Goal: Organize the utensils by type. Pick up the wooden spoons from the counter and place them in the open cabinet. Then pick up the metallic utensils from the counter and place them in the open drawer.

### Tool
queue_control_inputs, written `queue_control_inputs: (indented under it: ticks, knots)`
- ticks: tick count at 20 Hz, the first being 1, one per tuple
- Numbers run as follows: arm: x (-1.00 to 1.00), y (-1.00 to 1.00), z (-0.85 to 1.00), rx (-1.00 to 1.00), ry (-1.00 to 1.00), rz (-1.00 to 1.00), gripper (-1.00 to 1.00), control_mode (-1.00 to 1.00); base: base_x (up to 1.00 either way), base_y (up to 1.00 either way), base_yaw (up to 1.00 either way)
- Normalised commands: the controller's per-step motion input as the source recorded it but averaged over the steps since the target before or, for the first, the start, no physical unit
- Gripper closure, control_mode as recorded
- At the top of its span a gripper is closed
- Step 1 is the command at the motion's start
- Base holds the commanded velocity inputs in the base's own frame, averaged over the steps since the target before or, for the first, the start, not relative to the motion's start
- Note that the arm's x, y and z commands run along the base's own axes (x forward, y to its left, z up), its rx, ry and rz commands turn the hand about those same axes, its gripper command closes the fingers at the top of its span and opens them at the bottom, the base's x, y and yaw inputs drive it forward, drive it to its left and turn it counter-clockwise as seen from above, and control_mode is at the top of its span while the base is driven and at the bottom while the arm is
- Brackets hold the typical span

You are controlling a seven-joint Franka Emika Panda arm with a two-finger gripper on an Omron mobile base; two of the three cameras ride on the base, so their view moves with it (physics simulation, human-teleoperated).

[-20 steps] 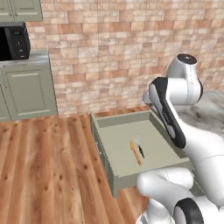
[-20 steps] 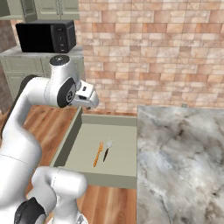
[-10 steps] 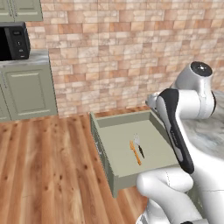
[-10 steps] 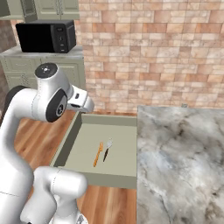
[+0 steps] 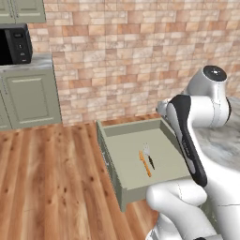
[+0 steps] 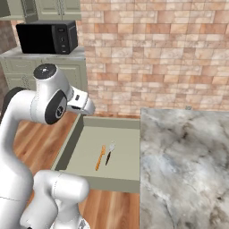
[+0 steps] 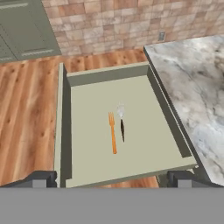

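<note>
Arm posture is what has changed most: across the last second the white arm has swung back and up, away from the wide sage-green drawer (image 5: 140,161), and its gripper (image 7: 113,178) now hangs high over it with fingers wide apart, carrying nothing. Grey-white marbled counter (image 6: 188,161) beside the drawer looks bare. Unmoved on the drawer floor lie a slim orange utensil (image 7: 112,132) and, just beside it, the dark-handled silvery utensil (image 7: 121,122), so placing seems finished.
</note>
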Motion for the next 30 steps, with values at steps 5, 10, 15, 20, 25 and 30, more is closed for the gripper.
queue_control_inputs:
  ticks: [5,10,15,20,25,30]
  knots:
    - [-0.08,0.0,0.0,0.0,0.0,0.0,-1.0,-1.0,0.0,0.0,0.0]
    - [-0.15,0.0,0.0,0.0,0.0,0.0,-1.0,-1.0,0.0,0.0,0.0]
    - [-0.02,0.0,-0.02,0.0,0.02,0.0,-1.0,1.0,-0.24,0.0,0.0]
    - [0.0,0.0,0.0,0.0,0.0,0.0,-1.0,1.0,-0.62,0.17,0.0]
    - [0.0,0.0,0.0,0.0,0.0,0.0,-1.0,1.0,-0.11,0.64,0.03]
    - [0.0,0.0,0.0,0.0,0.0,0.0,-1.0,1.0,-0.02,0.68,0.39]
